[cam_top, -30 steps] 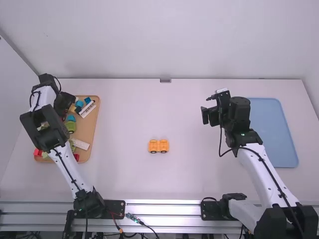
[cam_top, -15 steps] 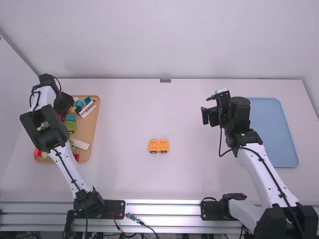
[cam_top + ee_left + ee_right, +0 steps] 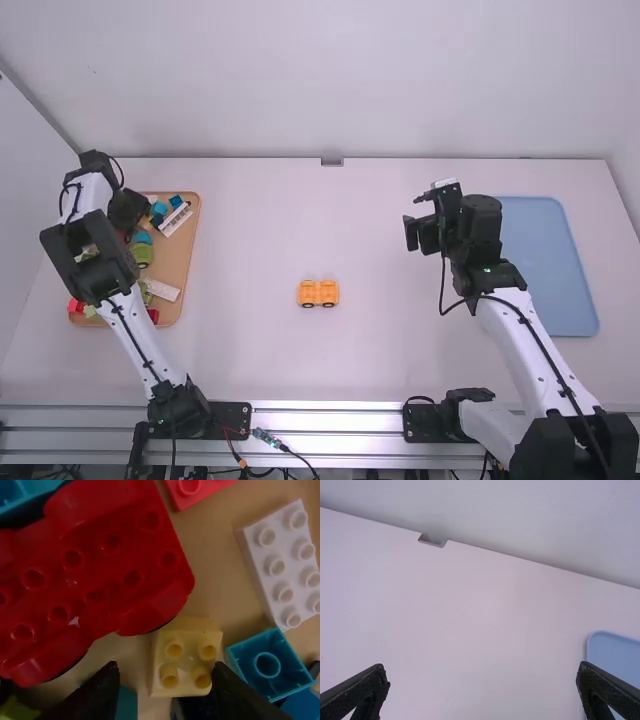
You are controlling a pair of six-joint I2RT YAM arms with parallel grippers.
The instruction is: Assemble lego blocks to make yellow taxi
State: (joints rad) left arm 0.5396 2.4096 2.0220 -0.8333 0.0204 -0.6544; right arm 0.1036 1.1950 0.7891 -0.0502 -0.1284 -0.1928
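We see the white table (image 3: 240, 250) reaching from around the wooden tray (image 3: 182, 260) far out to its right, with a broad stretch of bare top for moving beside the tray's right rim. The blue tray (image 3: 545, 265) lies well to the right of the wooden tray, near the table's right edge. Over the wooden tray's far part we have the left claw (image 3: 128, 207), its fingers apart; the right claw (image 3: 420, 220) is well to the right of that tray, above the table and short of the blue tray, with its fingers wide apart. In the wooden tray we find the big red piece (image 3: 95, 565), its rounded edge just beside the yellow block (image 3: 187, 655). Well apart from the wooden tray, to its right and upright on the table, sits the orange car piece (image 3: 318, 293), with open room on every side. Inside the wooden tray lie a white block (image 3: 280, 565) and a teal block (image 3: 268, 664), the teal one close beside the yellow one. The yellow block lies in that tray, ahead of the left claw's opening and nearer one fingertip; we cannot tell whether they touch.
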